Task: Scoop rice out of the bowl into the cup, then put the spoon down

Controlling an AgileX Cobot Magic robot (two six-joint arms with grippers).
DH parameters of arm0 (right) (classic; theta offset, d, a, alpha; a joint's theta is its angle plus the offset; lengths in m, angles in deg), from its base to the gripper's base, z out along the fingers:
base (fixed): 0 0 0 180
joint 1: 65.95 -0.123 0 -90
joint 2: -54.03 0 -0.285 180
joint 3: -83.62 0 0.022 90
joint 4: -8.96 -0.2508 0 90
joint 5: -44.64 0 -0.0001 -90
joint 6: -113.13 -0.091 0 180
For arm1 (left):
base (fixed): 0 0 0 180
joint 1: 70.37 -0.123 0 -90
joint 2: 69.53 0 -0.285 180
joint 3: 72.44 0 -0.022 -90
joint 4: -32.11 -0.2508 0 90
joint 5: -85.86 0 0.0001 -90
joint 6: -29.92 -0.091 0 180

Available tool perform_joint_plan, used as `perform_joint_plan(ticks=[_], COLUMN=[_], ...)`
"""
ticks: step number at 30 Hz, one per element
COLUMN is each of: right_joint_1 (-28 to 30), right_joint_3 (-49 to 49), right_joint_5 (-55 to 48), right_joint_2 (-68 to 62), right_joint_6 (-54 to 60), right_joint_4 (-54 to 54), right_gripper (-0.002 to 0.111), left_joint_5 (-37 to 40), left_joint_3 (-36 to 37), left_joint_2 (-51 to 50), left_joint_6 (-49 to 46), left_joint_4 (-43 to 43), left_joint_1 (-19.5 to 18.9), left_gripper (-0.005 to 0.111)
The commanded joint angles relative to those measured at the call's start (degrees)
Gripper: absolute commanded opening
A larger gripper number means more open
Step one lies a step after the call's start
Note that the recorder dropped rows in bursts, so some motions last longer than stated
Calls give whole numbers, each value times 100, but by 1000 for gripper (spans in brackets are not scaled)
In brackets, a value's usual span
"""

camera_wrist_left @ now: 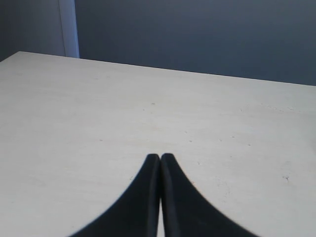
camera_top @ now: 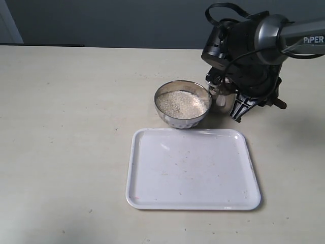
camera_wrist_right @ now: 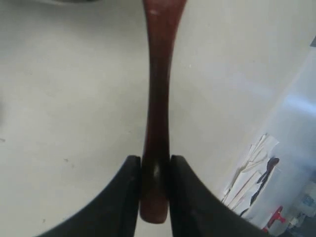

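Nearest, at lower centre of the exterior view: a white rounded tray (camera_top: 193, 170), flat on the pale table (camera_top: 61, 152), with a few tiny specks on its surface. Just beyond the tray's far edge, a little above centre: the bowl (camera_top: 175, 121), upright, shiny steel, filled to well below the rim with the rice (camera_top: 182, 102), white and fairly level. Immediately right of the bowl, touching or just beside it: the cup (camera_top: 220, 99), upright, partly hidden behind the right gripper (camera_top: 242, 108); contents impossible to tell. In the right wrist view, clamped on the spoon (camera_wrist_right: 159, 89), black fingers (camera_wrist_right: 121, 197) pressed on both sides of the reddish-brown handle near its end, scooping end cut off at the frame's top. Held over the table beside the cup, upper right in the exterior view. In the left wrist view, the left gripper (camera_wrist_left: 160, 159) closed tip to tip, nothing between, above the table.
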Motion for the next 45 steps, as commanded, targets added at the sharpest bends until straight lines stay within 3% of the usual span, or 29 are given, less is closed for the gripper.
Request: perform_joint_plan(ticks=[1,7,17,30,45], right_joint_1=[4,-166,-166,-156,-156], right_joint_3=[231,463,475,475,282], right_joint_5=[8,8,8,8,8], right_joint_2=[16,16,16,16,84], right_joint_6=[-95,-449,-449,-390,-274], right_joint_4=[270,922,1001,-237,-258], right_gripper=[-1,-1,-1,-1,-1], left_joint_5=[-75,-75,-75,-75,-75], left_joint_3=[-23,-23,-23,-23,-23], left_joint_2=[3,3,3,3,3], left_joint_6=[37,37,37,37,37], left_joint_4=[-6,-6,-6,-6,-6], left_joint_1=[8,8,8,8,8], left_gripper=[0,0,0,0,0])
